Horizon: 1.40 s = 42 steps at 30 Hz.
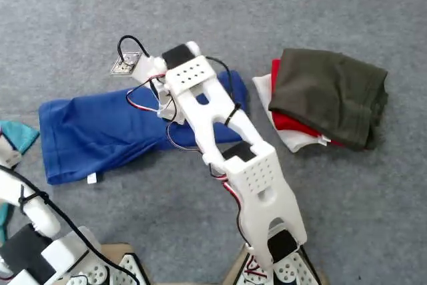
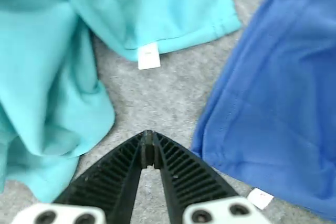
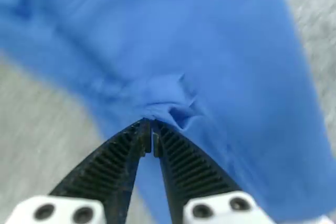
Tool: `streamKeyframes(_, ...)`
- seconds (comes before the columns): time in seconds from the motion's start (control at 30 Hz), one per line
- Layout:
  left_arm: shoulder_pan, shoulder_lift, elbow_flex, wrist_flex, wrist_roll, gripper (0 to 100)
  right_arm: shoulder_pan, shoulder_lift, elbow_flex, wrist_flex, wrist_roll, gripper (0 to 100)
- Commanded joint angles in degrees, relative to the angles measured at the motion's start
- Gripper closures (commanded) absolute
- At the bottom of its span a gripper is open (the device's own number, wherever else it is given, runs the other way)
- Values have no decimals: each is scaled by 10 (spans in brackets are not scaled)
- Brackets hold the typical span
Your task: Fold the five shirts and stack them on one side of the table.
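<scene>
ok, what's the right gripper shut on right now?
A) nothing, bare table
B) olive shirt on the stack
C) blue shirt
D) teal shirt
C: in the right wrist view the right gripper is closed, with a puckered fold of the blue shirt pinched at its tips.

The white plastic right arm (image 1: 223, 128), centre frame, has perforated plates (image 1: 257, 175), black motors (image 1: 176, 53) and red, white and black cables (image 1: 142, 100). Left gripper (image 2: 148, 141) and right gripper (image 3: 151, 129) have black ribbed fingers (image 2: 115, 174) on white screwed mounts (image 2: 215, 213).
</scene>
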Motion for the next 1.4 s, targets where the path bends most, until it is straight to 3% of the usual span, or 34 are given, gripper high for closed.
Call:
streamKeyframes(0.0,-20,-31,-22,0,-25,971,-11,7,7,-88,-28,977)
streamKeyframes(0.3,-8,-31,-33,24,-43,970,-13,3,-27,-27,-33,977)
streamKeyframes(0.4,13,-25,-80,88,-41,963,-3,-20,-81,47,-30,977)
streamKeyframes(0.57,59,-23,-116,132,-34,806,29,-43,-189,128,-30,977)
streamKeyframes(0.67,73,-8,-108,129,9,727,43,-44,-223,132,-33,977)
streamKeyframes(0.9,69,146,-117,82,29,718,26,-48,-251,134,-60,977)
streamKeyframes(1.37,79,427,-301,76,30,723,2,-177,-165,134,-78,977)
